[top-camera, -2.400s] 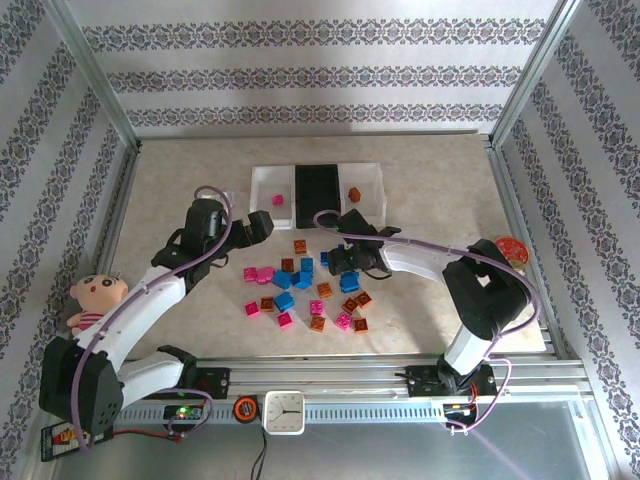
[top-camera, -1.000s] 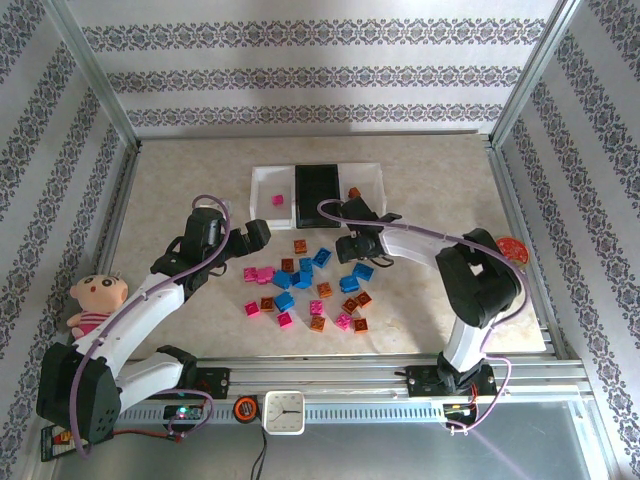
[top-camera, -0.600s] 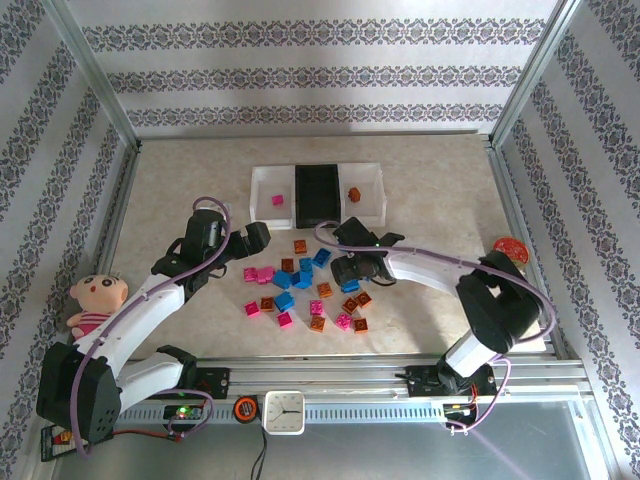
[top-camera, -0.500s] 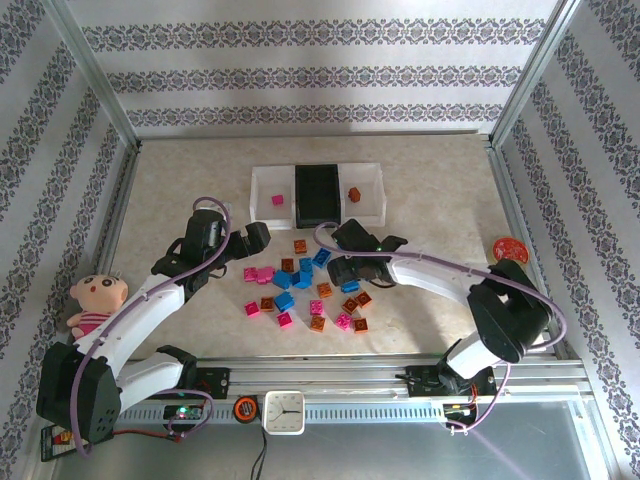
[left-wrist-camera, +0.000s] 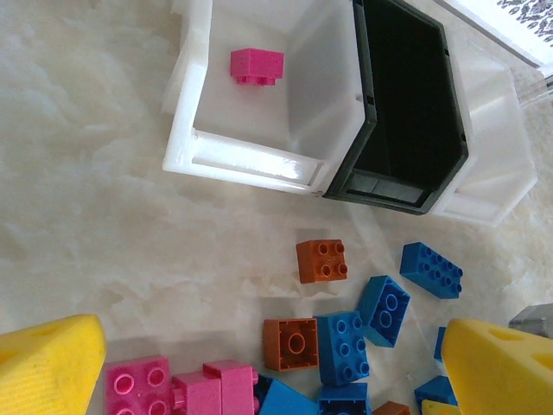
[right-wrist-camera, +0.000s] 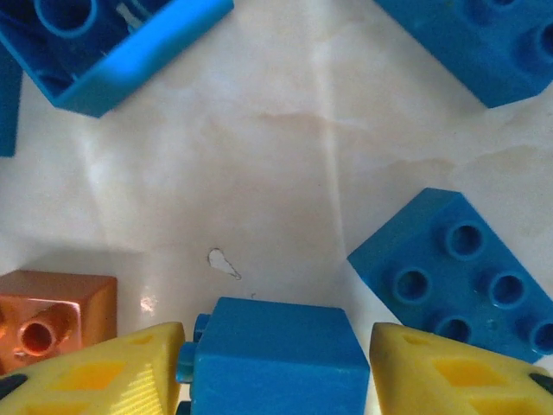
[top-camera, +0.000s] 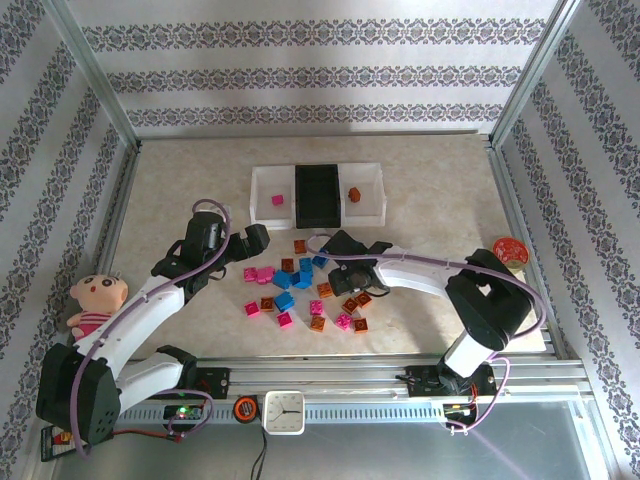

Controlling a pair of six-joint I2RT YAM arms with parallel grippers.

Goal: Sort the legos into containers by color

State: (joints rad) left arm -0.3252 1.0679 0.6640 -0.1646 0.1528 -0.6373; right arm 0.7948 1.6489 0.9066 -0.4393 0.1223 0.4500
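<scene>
At the far side of the table (top-camera: 430,200) the containers (top-camera: 254,190) hold one pink and one orange piece; the other legos (top-camera: 303,278) lie heaped between the arms, left gripper (left-wrist-camera: 276,373) wide open above the pink ones, right gripper (right-wrist-camera: 276,359) closing on a blue lego (right-wrist-camera: 276,337) that lies on its side. Risk: one finger will bear on a stud, so the brick may twist out on the lift — or knock the orange lego (right-wrist-camera: 52,320) beside it. Brick's near half is cut off, and the floor of the black bin (left-wrist-camera: 406,112) is too dark to read.

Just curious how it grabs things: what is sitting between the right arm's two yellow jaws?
A blue lego, seen in the right wrist view, close against both jaws; whether they actually grip it is unclear.
</scene>
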